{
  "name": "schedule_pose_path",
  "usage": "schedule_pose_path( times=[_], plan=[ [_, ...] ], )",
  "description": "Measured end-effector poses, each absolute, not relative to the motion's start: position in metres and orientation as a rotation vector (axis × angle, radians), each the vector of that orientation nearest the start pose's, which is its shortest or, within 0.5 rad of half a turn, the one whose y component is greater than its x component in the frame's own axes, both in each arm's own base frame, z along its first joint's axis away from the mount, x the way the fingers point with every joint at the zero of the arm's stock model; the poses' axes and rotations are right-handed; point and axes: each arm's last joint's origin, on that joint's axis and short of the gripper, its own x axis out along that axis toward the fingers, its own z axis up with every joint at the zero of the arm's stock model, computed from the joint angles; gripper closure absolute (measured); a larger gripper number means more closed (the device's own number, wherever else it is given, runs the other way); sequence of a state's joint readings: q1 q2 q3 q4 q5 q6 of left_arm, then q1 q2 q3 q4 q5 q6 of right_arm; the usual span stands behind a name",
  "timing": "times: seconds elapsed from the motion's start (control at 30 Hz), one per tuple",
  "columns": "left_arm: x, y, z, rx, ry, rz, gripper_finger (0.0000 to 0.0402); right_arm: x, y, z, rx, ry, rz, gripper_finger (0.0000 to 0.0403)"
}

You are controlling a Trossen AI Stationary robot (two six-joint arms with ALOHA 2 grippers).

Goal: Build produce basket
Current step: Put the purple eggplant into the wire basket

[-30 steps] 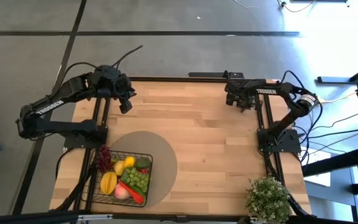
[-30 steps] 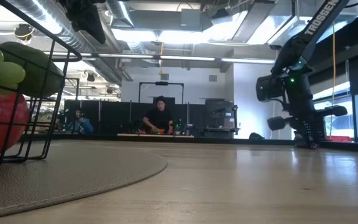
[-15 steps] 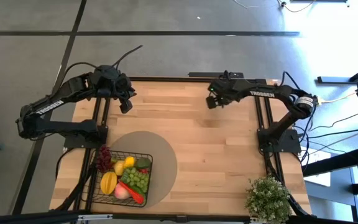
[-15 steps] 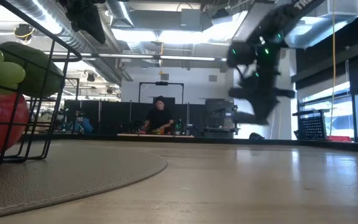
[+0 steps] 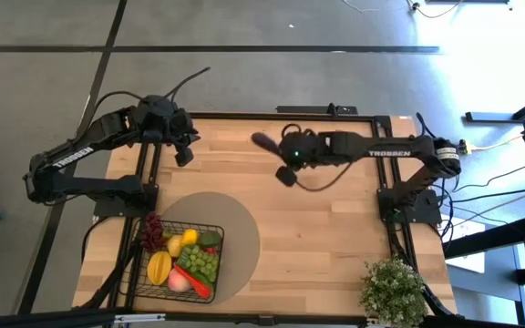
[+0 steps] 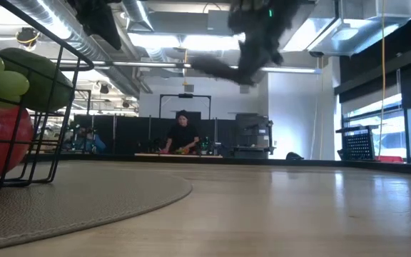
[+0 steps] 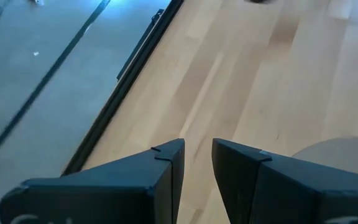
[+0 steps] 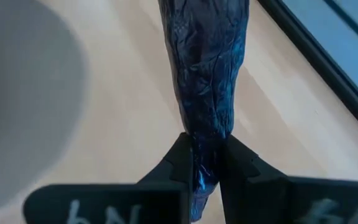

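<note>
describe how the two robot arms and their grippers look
Both arms are dark, jointed tube segments with white lettering along one link. The right arm reads TROSSEN and has a small green light near its wrist. The left arm has a black cable arcing off its wrist. The left gripper and right gripper each have two flat, wedge-shaped black fingers; white markings show on the right one's body.

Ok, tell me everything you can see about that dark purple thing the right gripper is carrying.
The eggplant is a long, dark purple-blue toy with a wrinkled, glossy skin, widening away from the grip. The right gripper is shut on its narrow end, one finger pressing each side, and nothing else touches it. It hangs in the air over the far middle of the wooden table, pointing out past the fingers, well away from the basket.
</note>
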State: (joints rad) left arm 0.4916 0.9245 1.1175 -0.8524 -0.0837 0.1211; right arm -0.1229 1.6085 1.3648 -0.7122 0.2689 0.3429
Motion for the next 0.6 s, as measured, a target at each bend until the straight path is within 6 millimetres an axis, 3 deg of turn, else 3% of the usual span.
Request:
schedule_pose_path(
  times=[0.23, 0.43, 0.6],
  plan=[
    [0.147, 0.077, 0.361, -0.102, 0.662, 0.522, 0.0331, 0.362, 0.001, 0.315, 0.158, 0.754, -0.369, 0.0371],
    [0.148, 0.075, 0.361, -0.119, 0.654, 0.516, 0.0331, 0.4, 0.022, 0.331, 0.131, 0.586, -0.254, 0.0371],
    [0.15, 0.07, 0.362, -0.113, 0.641, 0.447, 0.0331, 0.418, 0.032, 0.331, 0.031, 0.594, -0.235, 0.0371]
  ],
)
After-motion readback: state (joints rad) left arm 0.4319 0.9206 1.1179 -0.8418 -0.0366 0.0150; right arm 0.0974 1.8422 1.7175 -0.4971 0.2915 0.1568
